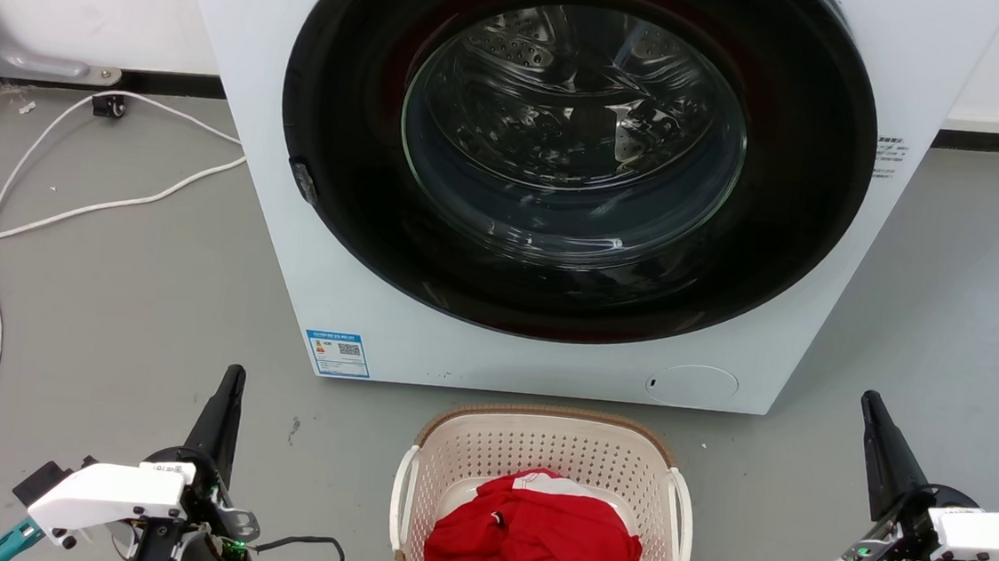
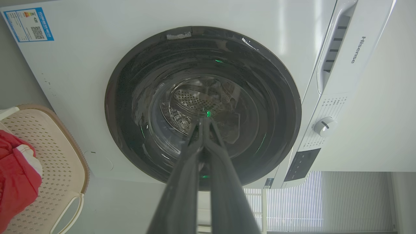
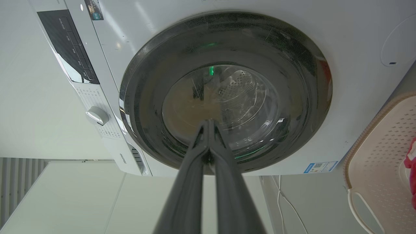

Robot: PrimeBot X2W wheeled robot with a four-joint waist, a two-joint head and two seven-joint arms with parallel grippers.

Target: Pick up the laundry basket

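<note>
- From above, the head view takes in the laundry basket point(image 1: 539, 451) on the grey floor point(image 1: 151, 289), just in front of the washing machine point(image 1: 373, 306). A white cable point(image 1: 68, 211) trails across the floor to the left.
- The left wrist view brings in the machine's control dial point(image 2: 323, 126) and slatted blinds point(image 2: 292, 201), with one end of the basket at its lower left edge.
- The basket is cream plastic, a rounded oval with small holes across its walls, a brown woven-look rim and a white loop handle point(image 1: 401, 496) on each side. A crumpled red garment point(image 1: 532, 542) lies inside.
- The machine is smooth and white, with a round dark door point(image 1: 578, 135) of bulging glass and a perforated metal drum point(image 2: 191, 102) behind it.
- The left gripper point(image 1: 232, 377) and the right gripper point(image 1: 871, 403) each have their long dark fingers pressed together to a point, holding nothing.
- The basket sits between the two grippers, well apart from both.
</note>
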